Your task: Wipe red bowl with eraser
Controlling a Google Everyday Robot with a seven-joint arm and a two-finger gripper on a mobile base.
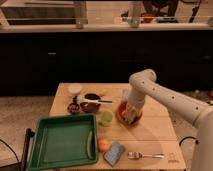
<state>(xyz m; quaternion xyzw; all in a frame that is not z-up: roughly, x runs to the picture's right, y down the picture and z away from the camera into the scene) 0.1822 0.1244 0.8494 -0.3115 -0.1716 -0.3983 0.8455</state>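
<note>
1. Pincer [131, 114] points down into the red bowl [123, 117], which sits right of centre on the surface [157, 134], just beside a green cup [105, 118].
2. Whether the pincer is open or closed cannot be told. The eraser cannot be made out and is probably hidden at the pincer's tip inside the bowl.
3. Wiping appears to be under way. Finishing the strokes and lifting out seem left.
4. A green tray [62, 145] fills the near left corner.
</note>
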